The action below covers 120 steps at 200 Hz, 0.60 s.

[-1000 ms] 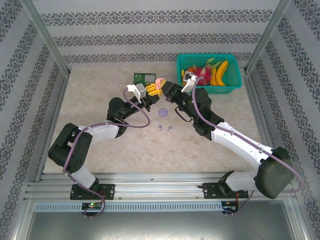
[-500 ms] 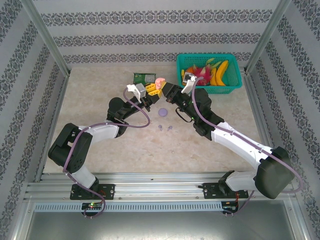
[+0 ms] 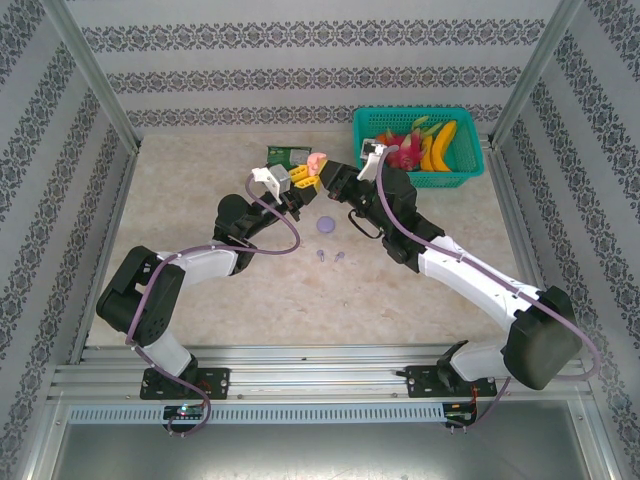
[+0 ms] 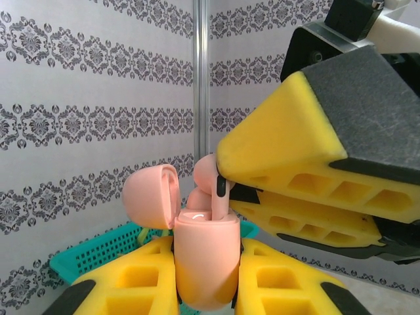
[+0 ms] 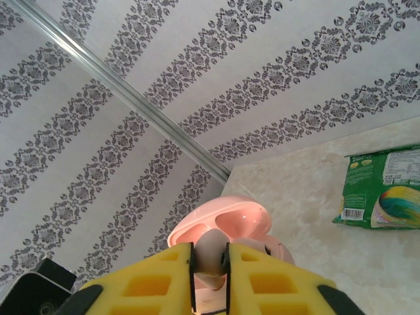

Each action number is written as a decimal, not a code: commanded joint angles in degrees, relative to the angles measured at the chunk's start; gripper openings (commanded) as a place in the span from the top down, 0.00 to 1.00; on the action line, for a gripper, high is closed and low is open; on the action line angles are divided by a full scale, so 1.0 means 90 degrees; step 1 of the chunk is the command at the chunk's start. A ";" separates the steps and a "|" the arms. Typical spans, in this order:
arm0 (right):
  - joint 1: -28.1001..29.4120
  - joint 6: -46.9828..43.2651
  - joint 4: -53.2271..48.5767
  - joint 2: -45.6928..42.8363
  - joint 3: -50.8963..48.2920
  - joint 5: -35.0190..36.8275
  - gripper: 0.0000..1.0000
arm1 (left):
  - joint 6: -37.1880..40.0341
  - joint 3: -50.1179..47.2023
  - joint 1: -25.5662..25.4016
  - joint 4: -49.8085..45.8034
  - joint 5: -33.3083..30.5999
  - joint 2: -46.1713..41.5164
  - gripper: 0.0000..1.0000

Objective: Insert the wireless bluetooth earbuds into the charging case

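The right claw (image 5: 210, 262) is pinched almost closed on a pink earbud (image 4: 218, 202), stem pointing down so it can slide straight into its socket. Just beneath its tips, the left claw (image 4: 205, 292) is clamped tight on the pink charging case (image 4: 203, 256), holding it upright and steady in mid-air, lid (image 4: 151, 195) flipped back out of the way. On the table below both, two lilac earbuds (image 3: 321, 256) and a lilac case (image 3: 325, 225) lie apart, waiting.
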 commanded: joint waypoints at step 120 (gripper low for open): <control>-0.0174 0.0107 -0.0779 -0.0628 0.0048 -0.0220 0.46 | 0.0009 0.0041 -0.0099 0.0485 0.0218 0.0030 1.00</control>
